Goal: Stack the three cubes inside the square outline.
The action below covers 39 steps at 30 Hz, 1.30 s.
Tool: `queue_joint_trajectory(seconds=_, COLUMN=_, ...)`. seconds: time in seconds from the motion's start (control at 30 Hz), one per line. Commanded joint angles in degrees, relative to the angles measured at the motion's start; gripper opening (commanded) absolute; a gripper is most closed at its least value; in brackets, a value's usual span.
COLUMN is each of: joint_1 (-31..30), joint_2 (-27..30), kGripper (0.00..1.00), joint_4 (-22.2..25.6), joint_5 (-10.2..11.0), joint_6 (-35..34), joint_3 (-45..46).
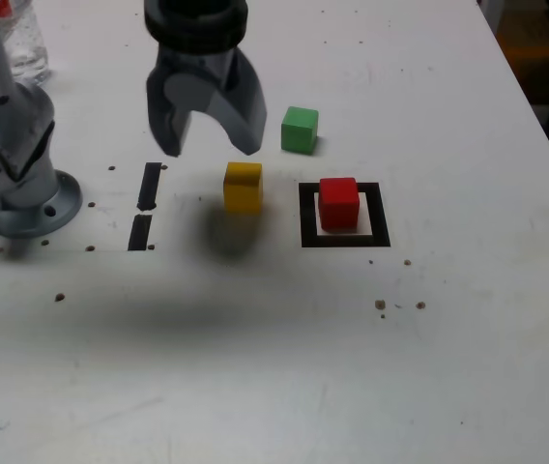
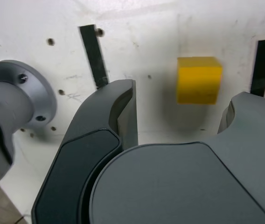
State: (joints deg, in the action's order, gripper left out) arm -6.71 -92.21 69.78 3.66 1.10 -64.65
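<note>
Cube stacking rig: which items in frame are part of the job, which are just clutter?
Job:
- red cube, already inside the square outline
- yellow cube
- green cube
- gripper, open, empty

Clutter:
- two short black tape strips
- clear plastic bottle, far corner
- arm base

Red cube, yellow cube, green cube

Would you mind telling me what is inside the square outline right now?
Only the red cube sits inside the square outline, with nothing stacked on it. The white patch directly beneath the cube is only partly covered.
</note>
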Motion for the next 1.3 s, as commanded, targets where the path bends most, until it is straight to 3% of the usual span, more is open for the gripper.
queue_joint_trajectory(seconds=0.0, joint_1=-0.4, joint_2=-0.28, kGripper=0.74, joint_4=-0.69, joint_5=-0.37, joint_6=0.24, joint_3=0.08)
queue_joint_trajectory(seconds=0.83, joint_1=1.41, joint_2=-6.85, kGripper=0.74, joint_4=-10.68, joint_5=-1.65, joint_6=3.55, joint_3=5.41)
queue_joint_trajectory(seconds=1.27, joint_1=2.25, joint_2=-9.95, kGripper=0.74, joint_4=-14.04, joint_5=-3.93, joint_6=5.95, joint_3=7.42)
